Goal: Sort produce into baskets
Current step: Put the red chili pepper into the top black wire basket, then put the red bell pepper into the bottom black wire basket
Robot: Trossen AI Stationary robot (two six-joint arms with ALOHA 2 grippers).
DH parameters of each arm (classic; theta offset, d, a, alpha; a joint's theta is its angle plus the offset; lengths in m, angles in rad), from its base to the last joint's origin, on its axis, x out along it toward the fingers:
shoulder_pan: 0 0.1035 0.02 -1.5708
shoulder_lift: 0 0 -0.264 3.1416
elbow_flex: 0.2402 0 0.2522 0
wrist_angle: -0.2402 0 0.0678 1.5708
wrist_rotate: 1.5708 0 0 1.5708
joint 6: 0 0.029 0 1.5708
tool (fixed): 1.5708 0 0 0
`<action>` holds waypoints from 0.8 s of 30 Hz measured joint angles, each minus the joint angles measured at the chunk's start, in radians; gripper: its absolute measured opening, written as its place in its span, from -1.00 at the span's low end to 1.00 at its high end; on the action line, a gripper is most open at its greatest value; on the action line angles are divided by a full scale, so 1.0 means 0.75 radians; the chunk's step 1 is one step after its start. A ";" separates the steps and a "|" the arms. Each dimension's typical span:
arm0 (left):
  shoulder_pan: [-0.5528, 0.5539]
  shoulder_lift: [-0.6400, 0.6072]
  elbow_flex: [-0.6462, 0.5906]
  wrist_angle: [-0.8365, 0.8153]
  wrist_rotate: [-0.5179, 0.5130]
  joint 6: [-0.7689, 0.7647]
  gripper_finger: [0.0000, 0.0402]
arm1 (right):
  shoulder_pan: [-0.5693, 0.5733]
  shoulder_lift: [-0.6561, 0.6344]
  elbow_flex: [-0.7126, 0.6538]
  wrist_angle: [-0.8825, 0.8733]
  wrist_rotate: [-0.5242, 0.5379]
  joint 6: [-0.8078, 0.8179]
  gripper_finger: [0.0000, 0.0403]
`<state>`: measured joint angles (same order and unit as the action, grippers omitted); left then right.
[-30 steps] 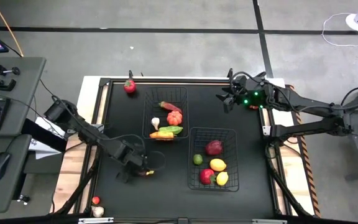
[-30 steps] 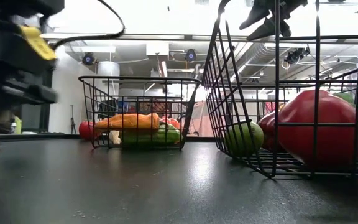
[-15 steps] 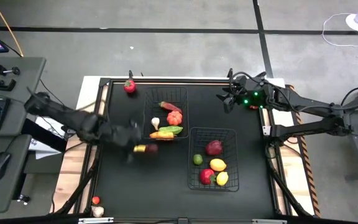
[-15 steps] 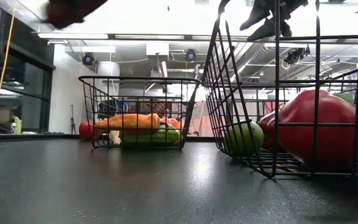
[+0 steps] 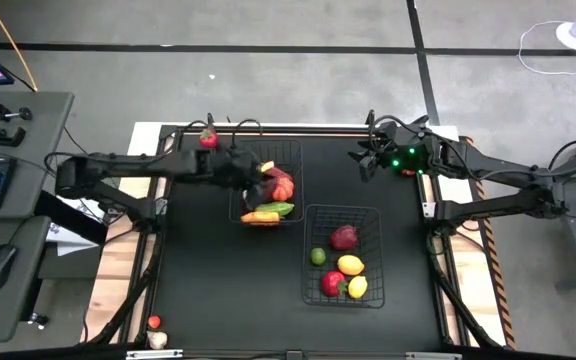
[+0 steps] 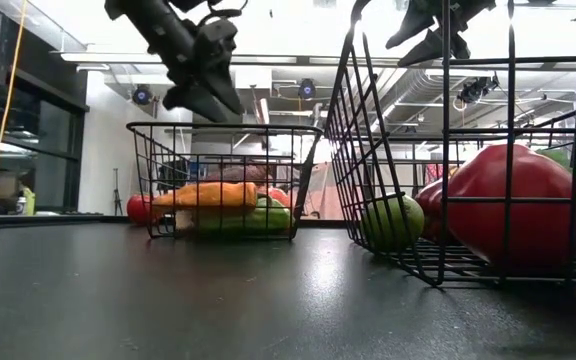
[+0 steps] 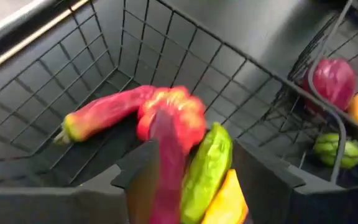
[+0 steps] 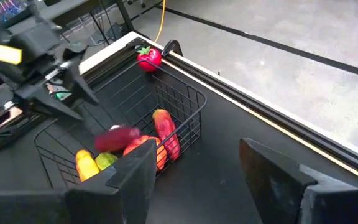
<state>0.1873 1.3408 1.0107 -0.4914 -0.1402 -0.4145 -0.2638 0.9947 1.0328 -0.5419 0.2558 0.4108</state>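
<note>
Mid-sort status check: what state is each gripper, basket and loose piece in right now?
left gripper: open, above the far basket.
dark red piece: free of the fingers, over the far basket.
right gripper: open, empty, by the table's far edge.
far basket: partly filled.
near basket: partly filled.
red piece: unsorted, outside the baskets.
corner pieces: unsorted, near left corner.

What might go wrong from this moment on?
The dark red piece dropping from the open left pincer is falling into a basket already crowded with produce; it may bounce over the shallow rim. The red piece with a green top beside the left arm may get knocked off the table.
</note>
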 joint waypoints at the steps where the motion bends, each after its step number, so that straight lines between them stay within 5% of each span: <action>1: 0.018 0.007 0.000 0.012 0.029 0.000 0.01 | 0.000 0.000 0.000 0.000 0.000 0.000 0.10; 5: 0.061 0.001 0.018 0.058 0.139 0.000 0.17 | 0.000 0.000 0.000 -0.001 0.041 0.045 0.10; 9: 0.084 -0.065 0.088 0.065 0.180 -0.005 0.24 | -0.064 -0.001 0.001 -0.103 0.267 0.345 0.10; 16: 0.100 -0.217 0.148 0.115 0.037 -0.038 0.25 | -0.428 0.094 0.002 -0.556 0.220 0.513 0.10; 24: 0.090 -0.325 0.148 0.010 -0.027 -0.109 0.25 | -0.600 0.201 0.002 -0.591 0.216 0.529 0.10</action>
<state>0.2550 1.0968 1.1213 -0.4839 -0.1607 -0.4958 -0.7138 1.1456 1.0340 -0.9849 0.4178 0.8075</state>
